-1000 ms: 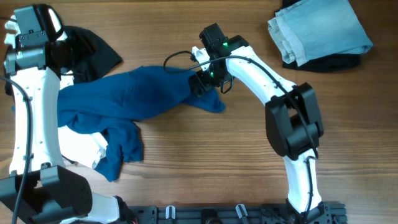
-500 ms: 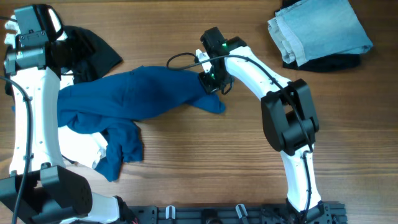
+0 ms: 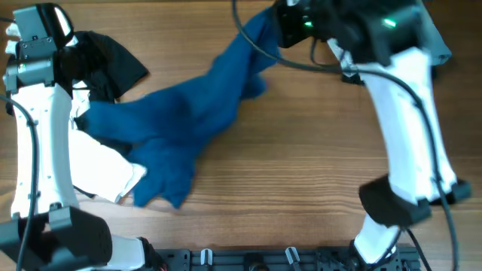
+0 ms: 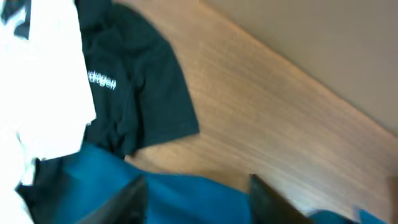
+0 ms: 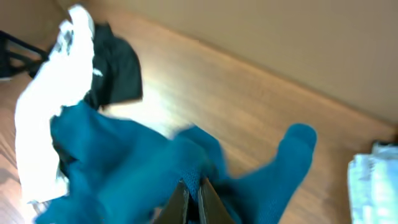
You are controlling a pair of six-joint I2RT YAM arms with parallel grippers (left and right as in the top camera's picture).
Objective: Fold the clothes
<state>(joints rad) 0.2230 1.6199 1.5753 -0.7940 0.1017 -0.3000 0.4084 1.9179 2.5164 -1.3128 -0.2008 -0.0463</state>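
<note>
Over table [image 3: 301,158] far edge | right jaws clenched on blue shirt [image 3: 188,120] | left jaws released

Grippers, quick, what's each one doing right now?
Left gripper: open.
Right gripper: closed on the blue shirt.

Bare table [image 3: 301,165] right of centre: passage open. The blue shirt [image 3: 181,120] lies stretched diagonally across the middle. The white garment [image 3: 98,169] and black tee [image 3: 105,64] crowd my left arm [image 3: 34,135].
</note>
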